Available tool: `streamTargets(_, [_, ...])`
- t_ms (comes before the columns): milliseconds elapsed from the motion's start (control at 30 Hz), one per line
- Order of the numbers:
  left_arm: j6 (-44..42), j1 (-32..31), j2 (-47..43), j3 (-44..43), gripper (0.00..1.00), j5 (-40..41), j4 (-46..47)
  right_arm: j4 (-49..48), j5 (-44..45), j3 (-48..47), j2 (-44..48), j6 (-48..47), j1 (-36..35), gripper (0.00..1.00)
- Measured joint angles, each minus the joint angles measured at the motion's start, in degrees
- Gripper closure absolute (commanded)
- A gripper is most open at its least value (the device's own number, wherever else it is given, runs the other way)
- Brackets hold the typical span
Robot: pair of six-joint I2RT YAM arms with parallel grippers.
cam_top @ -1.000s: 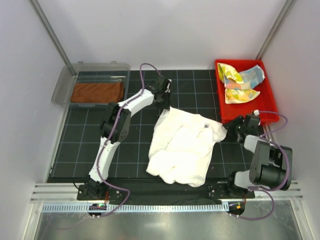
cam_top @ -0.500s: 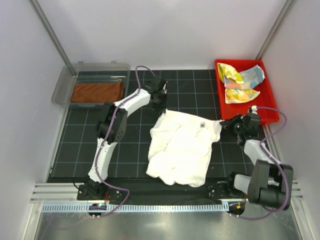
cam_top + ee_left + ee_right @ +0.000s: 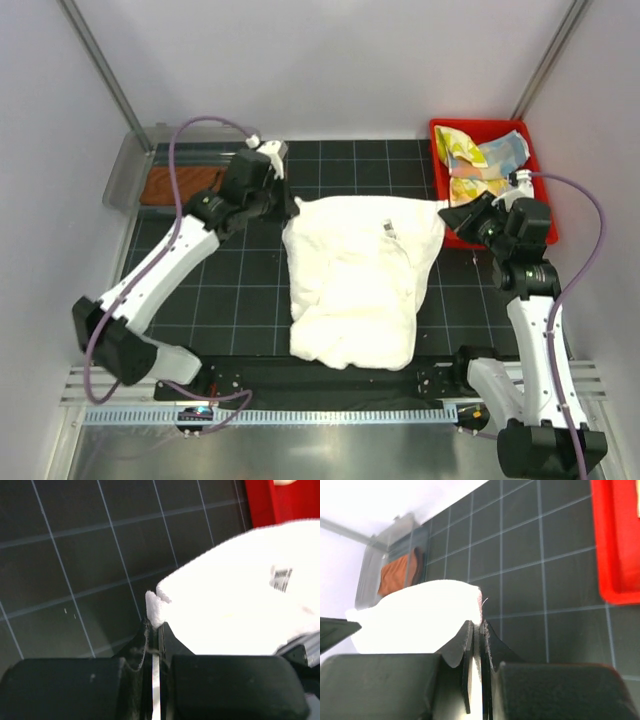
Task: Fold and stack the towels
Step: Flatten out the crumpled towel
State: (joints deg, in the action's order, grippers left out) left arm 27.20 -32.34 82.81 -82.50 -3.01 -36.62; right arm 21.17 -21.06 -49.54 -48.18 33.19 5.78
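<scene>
The left gripper [image 3: 288,205] is pinched tight on the far left corner of the white towel [image 3: 350,285], which lies in the middle of the mat [image 3: 240,300]. The right gripper [image 3: 452,215] pinches the far right corner. It seems best to pull both corners apart evenly, so the far edge is flat, then fold.

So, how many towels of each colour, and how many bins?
White towel: 1
Brown towel: 1
Yellow towel: 1
Blue towel: 1 (heaped, hard to separate)
Bins: 2, red bin and clear bin
Total: 6
</scene>
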Motion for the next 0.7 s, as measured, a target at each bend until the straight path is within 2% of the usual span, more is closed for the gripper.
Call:
streamTargets(167, [3.7,-4.1,-8.8,12.4,1.0,0.0,0.3,8.4,-1.0,1.8,4.9,-0.3,-3.7,0.99])
streamTargets(300, [5.7,-7.1,-9.0,20.4,1.0,0.6,0.4,11.6,-1.2,7.9,7.1,-0.1,-5.4,0.99])
streamTargets(400, [5.8,-7.4,-8.8,21.4,1.0,3.6,0.1,10.5,-1.2,9.6,6.5,0.6,-5.5,0.99])
streamTargets(467, [4.9,-7.3,-8.1,18.1,1.0,6.6,-0.8,7.7,-1.2,8.7,4.9,1.0,-5.5,0.99])
streamTargets(533, [3.3,-7.3,-6.4,10.8,1.0,10.0,-1.4,6.7,-1.3,3.4,0.7,1.0,-5.5,0.99])
streamTargets(700, [-2.4,-7.3,-2.5,-15.2,1.0,17.8,-2.9,5.5,-0.6,-23.9,-12.6,-2.2,-5.7,0.99])
